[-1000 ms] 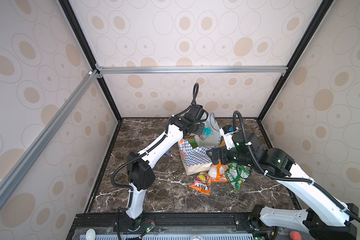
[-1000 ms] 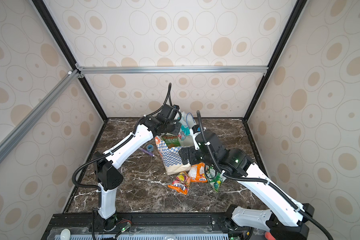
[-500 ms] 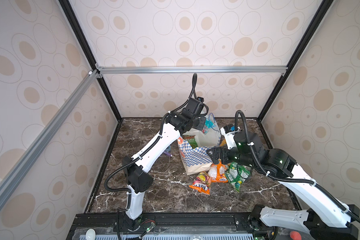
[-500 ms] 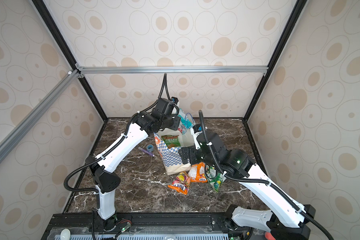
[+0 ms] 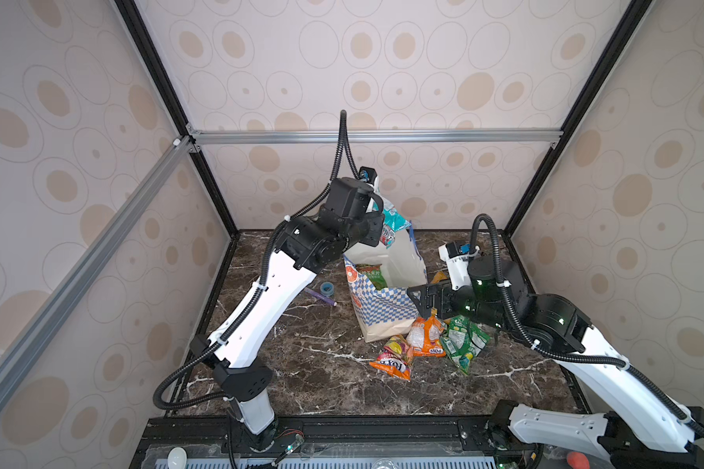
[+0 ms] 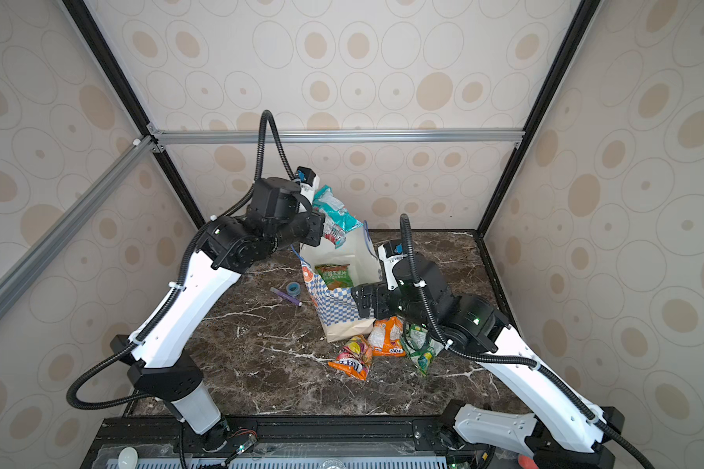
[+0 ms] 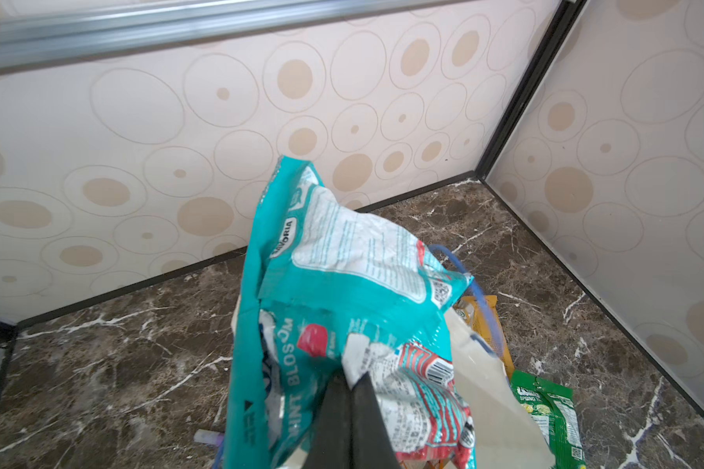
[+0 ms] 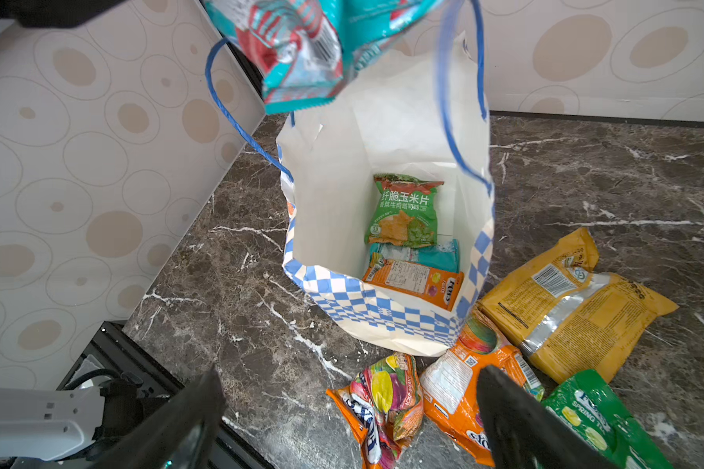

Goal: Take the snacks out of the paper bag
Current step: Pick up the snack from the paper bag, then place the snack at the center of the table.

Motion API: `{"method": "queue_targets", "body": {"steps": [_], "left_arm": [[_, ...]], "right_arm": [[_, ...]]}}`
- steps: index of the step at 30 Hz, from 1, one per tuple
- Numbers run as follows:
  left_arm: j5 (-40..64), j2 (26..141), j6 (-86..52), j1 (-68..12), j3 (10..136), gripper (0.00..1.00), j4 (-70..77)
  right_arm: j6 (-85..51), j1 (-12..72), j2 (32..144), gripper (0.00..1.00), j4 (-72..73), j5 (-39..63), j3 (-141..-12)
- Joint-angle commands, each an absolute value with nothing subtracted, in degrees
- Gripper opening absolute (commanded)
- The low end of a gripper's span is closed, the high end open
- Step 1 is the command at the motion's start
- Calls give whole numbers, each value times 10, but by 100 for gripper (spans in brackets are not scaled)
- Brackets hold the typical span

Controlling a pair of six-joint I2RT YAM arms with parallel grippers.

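Teal packet, edge-pinched by the closed left gripper above the paper bag, may slip back in; right gripper wide open, empty.

Cream wallpaper with tan ovals and thin ring outlines covering back and side walls. Dark brown marble table, white veins running across it, meeting walls at far edge. Black posts rising from far corners of table. Aluminium crossbar spanning back wall; side rail running along left wall. Soft, even light falling throughout.
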State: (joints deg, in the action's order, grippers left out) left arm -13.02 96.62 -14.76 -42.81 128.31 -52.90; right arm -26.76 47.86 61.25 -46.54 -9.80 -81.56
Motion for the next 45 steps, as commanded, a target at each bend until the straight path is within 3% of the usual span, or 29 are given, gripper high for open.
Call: {"method": "queue_targets", "body": {"steps": [1,9,17,24,30,43,45], "left_arm": [[-169,902,-144,-431,1264,0,-536],[-195,724,-187,-431,1085,0,-525],[-218,517,-272,-431,774,0,-470],[-221,431,-365,-430,552,0,-375],[-120,457,-430,-429,394,0,-219],[-86,551,-471,-427,247,0,-73],[-82,550,-477,-427,237,9,-63]], "right_arm": [[-273,473,603,100,-449,-110,-808],[-270,474,611,100,-440,-115,-813],[-255,469,632,100,-421,-112,-823],[-237,468,659,100,-411,-105,-835],[-231,463,657,100,-392,-110,-811],[-253,457,626,100,-388,-103,-760],[-251,457,626,100,-391,-103,-761]]}}
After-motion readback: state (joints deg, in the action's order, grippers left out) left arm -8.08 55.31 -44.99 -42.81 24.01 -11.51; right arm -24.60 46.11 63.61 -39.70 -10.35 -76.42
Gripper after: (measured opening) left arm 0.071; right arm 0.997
